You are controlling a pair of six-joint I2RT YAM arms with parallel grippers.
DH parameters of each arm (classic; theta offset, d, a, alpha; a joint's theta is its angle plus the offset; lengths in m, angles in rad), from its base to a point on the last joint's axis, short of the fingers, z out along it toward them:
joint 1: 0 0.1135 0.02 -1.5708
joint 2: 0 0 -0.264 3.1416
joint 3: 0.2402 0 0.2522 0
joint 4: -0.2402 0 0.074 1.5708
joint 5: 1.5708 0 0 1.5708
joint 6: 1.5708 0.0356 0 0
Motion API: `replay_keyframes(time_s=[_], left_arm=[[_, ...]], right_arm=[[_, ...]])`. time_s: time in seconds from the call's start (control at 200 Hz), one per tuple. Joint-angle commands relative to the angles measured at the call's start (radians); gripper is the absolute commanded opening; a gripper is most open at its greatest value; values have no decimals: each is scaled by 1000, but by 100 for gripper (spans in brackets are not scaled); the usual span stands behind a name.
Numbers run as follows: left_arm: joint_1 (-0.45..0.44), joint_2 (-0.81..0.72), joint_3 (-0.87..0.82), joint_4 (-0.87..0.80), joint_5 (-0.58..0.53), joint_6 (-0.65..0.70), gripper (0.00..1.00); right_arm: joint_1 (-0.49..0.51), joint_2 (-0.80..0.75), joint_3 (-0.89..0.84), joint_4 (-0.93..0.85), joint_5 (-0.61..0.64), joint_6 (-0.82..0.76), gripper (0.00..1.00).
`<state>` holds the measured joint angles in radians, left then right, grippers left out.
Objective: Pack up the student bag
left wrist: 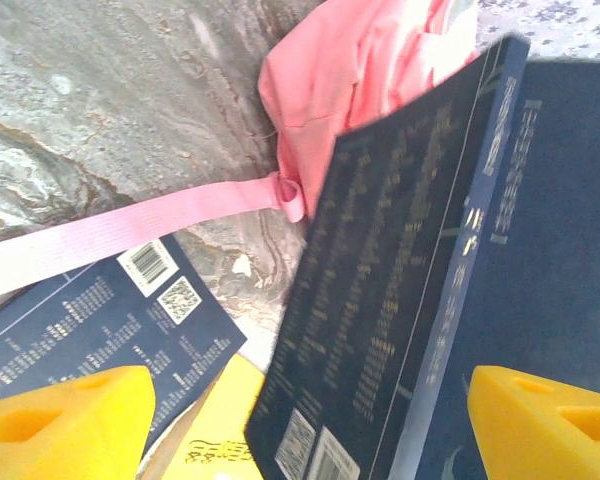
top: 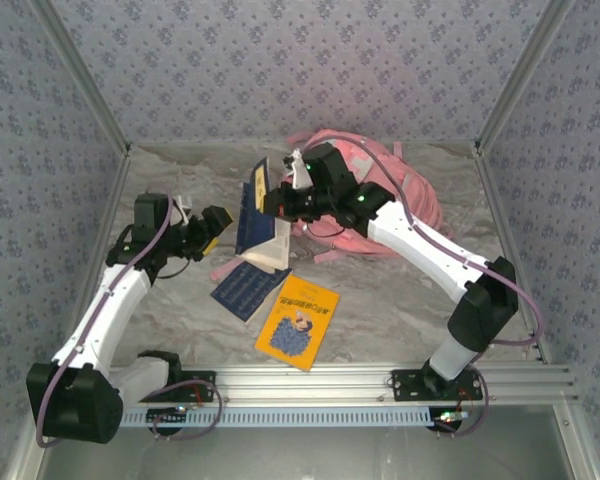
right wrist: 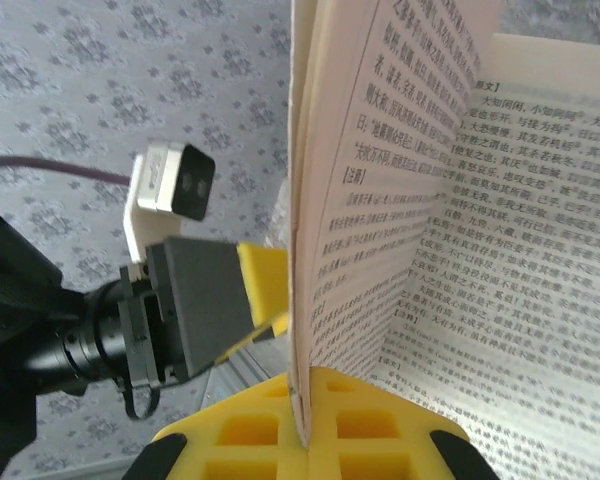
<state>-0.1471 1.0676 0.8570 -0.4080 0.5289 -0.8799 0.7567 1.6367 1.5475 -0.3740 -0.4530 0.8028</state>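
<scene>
— One bag to pack: where is it, and in what condition?

— The student bag (top: 385, 160) lies slumped at the far middle of the table, partly under the right arm. It is soft pink fabric, collapsed rather than standing. One pink strap (left wrist: 130, 232) trails toward the near side. No open mouth can be made out.

— Which step is in hand?

— Judged: loading a book. The right gripper (top: 280, 203) is clamped on the pages of a dark blue book (top: 252, 215), held upright just beside the bag. The left gripper (top: 217, 222) stands with jaws spread off to the left of that book, clear of it.

— Next move?

— Probably: locate or hold open the bag's mouth, then feed the book in edge first. A second dark blue book (top: 245, 290) and a yellow book (top: 298, 320) lie flat nearer the arm bases.
</scene>
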Motion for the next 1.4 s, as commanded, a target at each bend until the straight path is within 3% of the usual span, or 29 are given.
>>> replay_keyframes(time_s=[0.0, 0.235, 0.36, 0.615, 0.934, 1.084, 1.394], left_arm=[[0, -7, -18, 1, -24, 25, 81], [1, 16, -75, 16, -43, 32, 80], [1, 24, -122, 24, -47, 27, 80], [-5, 77, -201, 60, -64, 22, 77], [-26, 121, -231, 109, -79, 15, 74], [-28, 91, -227, 96, -127, 27, 75], [-86, 234, -192, 108, -161, 31, 72]], right_arm=[[29, 1, -65, 20, 25, -8, 0], [73, 74, -202, 174, -31, 40, 0], [51, 63, -397, 370, -64, 141, 0], [3, 125, -622, 571, -95, 197, 0], [-9, 329, -656, 800, -172, 308, 0], [-14, 340, -653, 799, -177, 296, 0], [-20, 350, -653, 763, -172, 265, 0]])
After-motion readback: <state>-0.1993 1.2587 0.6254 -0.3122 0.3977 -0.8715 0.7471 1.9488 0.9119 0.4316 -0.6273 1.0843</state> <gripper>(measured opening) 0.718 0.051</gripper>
